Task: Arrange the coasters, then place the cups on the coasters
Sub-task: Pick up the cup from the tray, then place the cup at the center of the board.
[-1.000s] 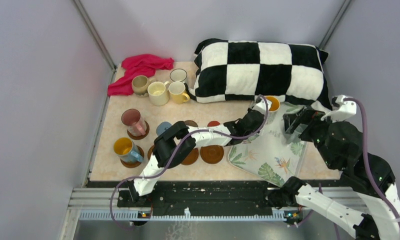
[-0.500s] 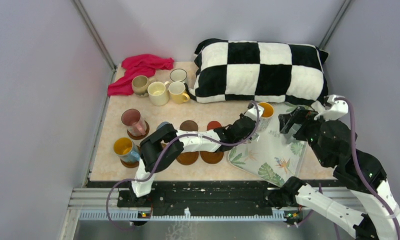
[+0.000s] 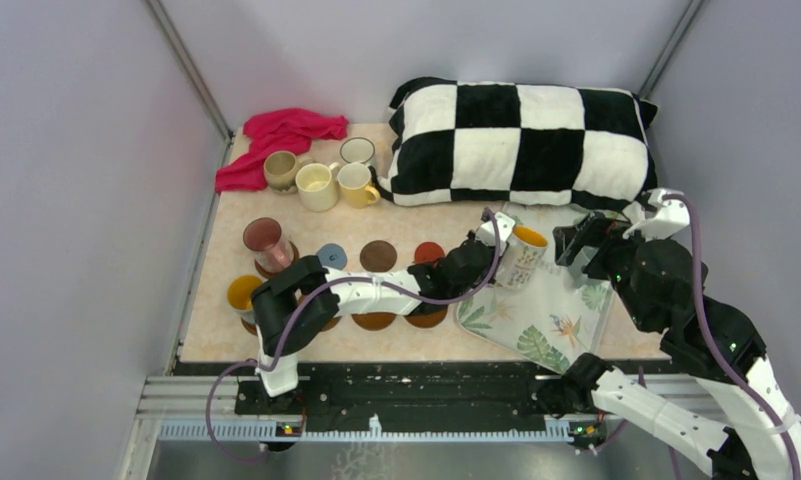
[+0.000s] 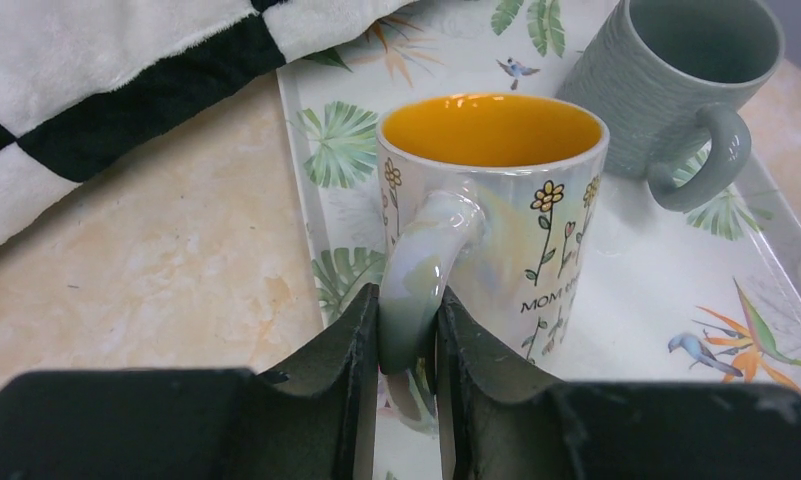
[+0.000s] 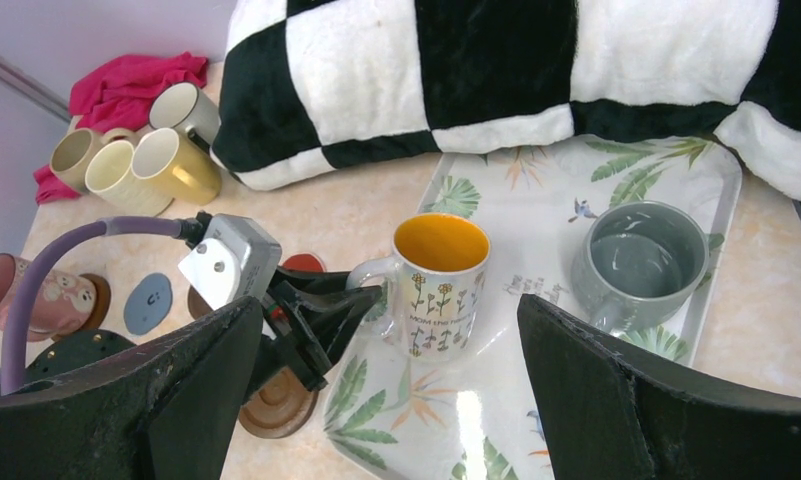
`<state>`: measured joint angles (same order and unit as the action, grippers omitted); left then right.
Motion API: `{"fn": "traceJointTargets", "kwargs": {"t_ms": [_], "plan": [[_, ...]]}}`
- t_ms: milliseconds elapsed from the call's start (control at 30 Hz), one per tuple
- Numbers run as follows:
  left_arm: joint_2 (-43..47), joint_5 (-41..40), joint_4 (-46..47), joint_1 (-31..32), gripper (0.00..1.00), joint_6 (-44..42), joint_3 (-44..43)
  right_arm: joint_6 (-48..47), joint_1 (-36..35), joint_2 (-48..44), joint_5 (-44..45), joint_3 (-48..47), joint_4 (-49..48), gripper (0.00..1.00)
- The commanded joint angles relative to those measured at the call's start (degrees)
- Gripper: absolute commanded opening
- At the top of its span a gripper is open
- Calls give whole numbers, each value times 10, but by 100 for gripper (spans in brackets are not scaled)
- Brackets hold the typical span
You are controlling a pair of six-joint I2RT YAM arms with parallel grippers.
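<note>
Flowered white ceramic mug [image 4: 536, 200] was clamped by its handle in the left gripper [image 4: 408, 310], presumably for carrying to brown round coasters [image 3: 379, 255] at nine o'clock.

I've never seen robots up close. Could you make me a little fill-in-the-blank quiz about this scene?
The left arm's jaws pinch the flowered mug by its ____. On the leaf-print tray stands another mug, coloured ____. The right arm's jaws are wide ____, holding nothing. The pillow is checked black and ____.
Missing: handle, grey, open, white.
</note>
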<state>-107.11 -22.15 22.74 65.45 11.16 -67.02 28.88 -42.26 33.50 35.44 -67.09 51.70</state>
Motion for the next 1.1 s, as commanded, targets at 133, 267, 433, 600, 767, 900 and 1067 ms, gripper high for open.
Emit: {"fn": "traceJointTargets", "kwargs": {"t_ms": [133, 267, 433, 600, 767, 900, 1067], "plan": [[54, 3, 86, 11, 0, 14, 13, -8, -3, 2, -4, 13, -24, 99], [59, 3, 71, 22, 0, 21, 32, -6, -2, 1, -6, 22, -28, 99], [75, 7, 69, 47, 0, 11, 72, -6, -2, 3, -14, 36, -39, 99], [83, 23, 38, 60, 0, 17, 88, -6, -2, 7, -17, 41, -45, 99], [85, 37, -8, 65, 6, 40, 87, -3, -2, 8, -21, 43, -45, 99], [86, 31, -4, 75, 13, 47, 105, 2, -2, 6, -23, 49, -45, 99], [86, 27, -2, 87, 16, 46, 115, 4, -3, 6, -26, 53, -49, 99]]}}
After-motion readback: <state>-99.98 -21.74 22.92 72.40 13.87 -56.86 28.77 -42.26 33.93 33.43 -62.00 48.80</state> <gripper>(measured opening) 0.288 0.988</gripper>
